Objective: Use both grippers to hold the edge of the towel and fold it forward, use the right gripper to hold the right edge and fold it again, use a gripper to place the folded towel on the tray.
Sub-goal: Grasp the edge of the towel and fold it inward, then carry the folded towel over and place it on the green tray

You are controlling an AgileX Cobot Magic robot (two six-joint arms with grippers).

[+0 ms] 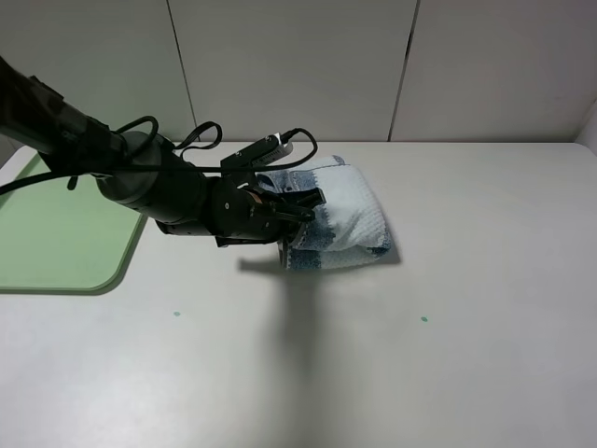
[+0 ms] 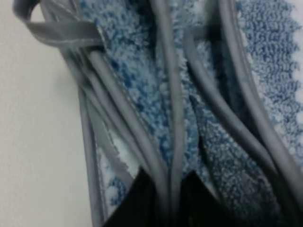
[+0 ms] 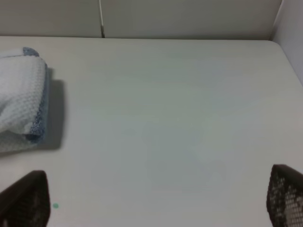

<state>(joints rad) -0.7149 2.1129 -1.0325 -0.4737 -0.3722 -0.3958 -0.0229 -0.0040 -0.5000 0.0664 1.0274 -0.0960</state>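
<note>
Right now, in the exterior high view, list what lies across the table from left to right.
Green tray → left arm's black body → left gripper, its fingers shut on the towel's left edge → folded blue-and-white towel → small green mark on the table.

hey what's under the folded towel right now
The folded towel rests on the white table, not the green tray. The left gripper clamps its edge; anything beneath is hidden.
</note>
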